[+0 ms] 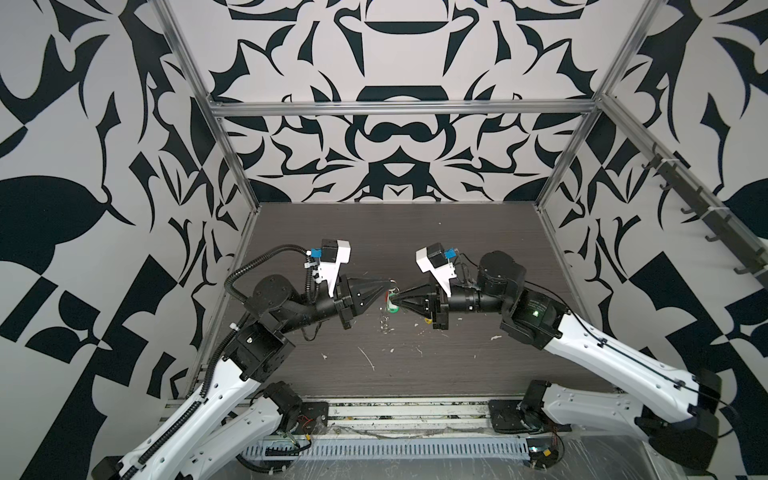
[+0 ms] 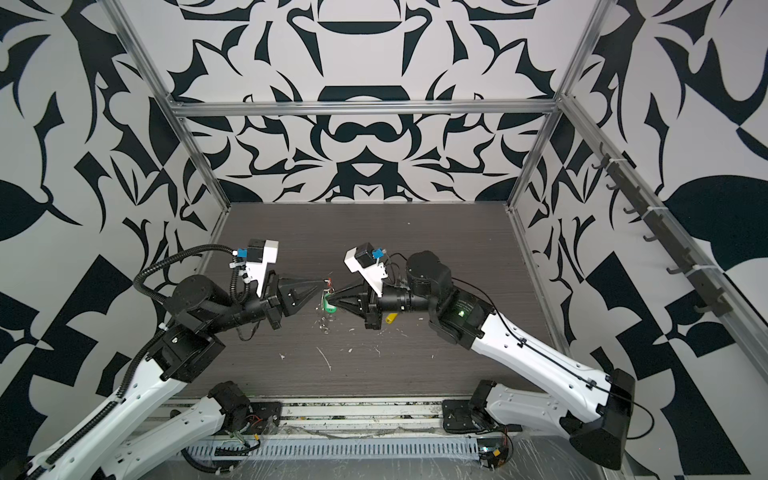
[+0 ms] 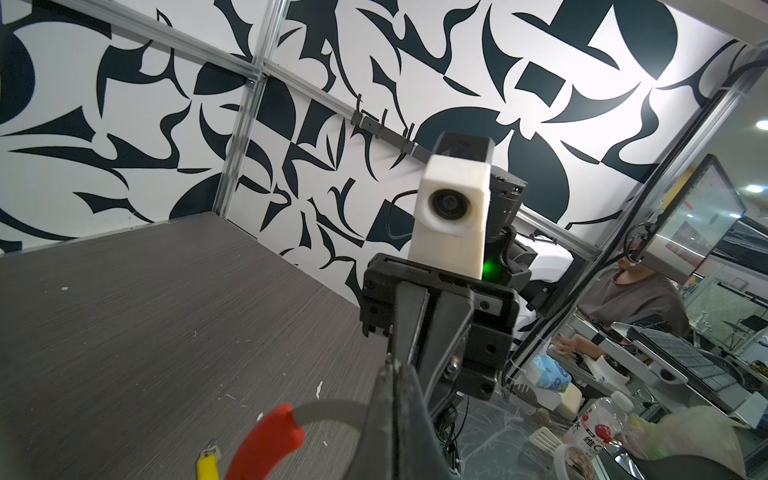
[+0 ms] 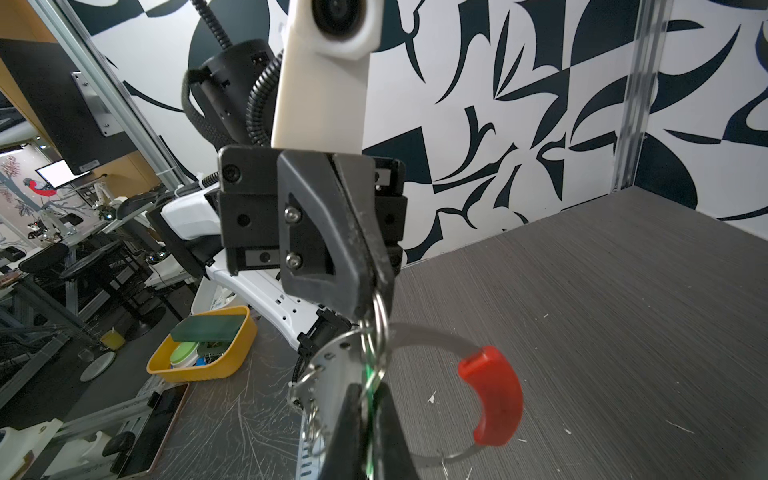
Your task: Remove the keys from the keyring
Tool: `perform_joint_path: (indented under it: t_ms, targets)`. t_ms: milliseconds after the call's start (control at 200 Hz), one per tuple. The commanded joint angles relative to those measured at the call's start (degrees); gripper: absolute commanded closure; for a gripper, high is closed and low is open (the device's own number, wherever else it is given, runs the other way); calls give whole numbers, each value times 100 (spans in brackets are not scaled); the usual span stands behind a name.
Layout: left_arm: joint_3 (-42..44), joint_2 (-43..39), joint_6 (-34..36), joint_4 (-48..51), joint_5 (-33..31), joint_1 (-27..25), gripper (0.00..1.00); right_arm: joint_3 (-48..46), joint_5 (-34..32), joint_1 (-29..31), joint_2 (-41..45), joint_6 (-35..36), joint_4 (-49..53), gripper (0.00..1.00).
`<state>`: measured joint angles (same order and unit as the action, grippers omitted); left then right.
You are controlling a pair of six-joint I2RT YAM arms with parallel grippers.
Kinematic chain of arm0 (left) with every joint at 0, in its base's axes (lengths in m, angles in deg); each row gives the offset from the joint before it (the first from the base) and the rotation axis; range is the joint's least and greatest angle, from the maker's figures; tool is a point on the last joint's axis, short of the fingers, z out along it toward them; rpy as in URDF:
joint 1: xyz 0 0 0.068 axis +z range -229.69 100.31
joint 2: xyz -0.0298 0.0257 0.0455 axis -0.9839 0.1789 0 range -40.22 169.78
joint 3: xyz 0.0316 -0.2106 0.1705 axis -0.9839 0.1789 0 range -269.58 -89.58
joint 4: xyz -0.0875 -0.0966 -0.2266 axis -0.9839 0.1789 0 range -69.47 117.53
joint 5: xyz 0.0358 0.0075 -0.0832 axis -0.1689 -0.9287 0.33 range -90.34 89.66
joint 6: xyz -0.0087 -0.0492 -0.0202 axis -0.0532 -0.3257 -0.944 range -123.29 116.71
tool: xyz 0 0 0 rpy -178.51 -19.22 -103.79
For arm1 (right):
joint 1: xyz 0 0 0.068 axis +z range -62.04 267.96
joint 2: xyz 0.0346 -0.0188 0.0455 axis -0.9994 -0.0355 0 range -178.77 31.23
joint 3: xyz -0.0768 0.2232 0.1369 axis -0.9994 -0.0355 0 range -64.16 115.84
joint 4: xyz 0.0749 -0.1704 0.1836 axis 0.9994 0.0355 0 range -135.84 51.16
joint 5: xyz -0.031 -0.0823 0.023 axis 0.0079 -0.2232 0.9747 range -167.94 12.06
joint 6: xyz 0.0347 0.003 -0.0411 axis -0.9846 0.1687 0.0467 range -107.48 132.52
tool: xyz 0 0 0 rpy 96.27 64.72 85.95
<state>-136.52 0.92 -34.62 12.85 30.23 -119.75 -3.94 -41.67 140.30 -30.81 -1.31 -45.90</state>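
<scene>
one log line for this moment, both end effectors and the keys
left end effector: shut on keyring | right end effector: shut on green key | yellow key: off ring, on table

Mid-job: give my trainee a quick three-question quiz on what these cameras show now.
1. True or false: the yellow key hangs on the keyring.
2. Fill in: the left claw is shut on the ____.
3. What does the right claw pinch? A: the yellow key. B: the green key. C: nothing.
Key: 1 false; 2 keyring; 3 B.
</scene>
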Motion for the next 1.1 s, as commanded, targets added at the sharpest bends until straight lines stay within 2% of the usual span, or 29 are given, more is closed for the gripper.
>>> perform_joint_path:
  t_ms: [0,450,595,695,975,1095]
  targets:
    - [36,-49,-114,-590,-178,-2,100,268,-24,143,-75,290,283,100]
    - [-35,-150,4,-403,47,0,100,227,-138,205,-89,352,548,100]
    - [-87,-166,72,-242,193,1,100,165,-482,203,283,363,555,72]
    - [-83,-172,75,-224,222,0,100,214,-575,201,525,339,578,61]
    - [82,-202,-7,-595,282,2,100,182,-791,204,691,-207,-347,57]
    - [141,-210,-57,-723,283,4,100,-5,-1142,202,619,-491,-918,57]
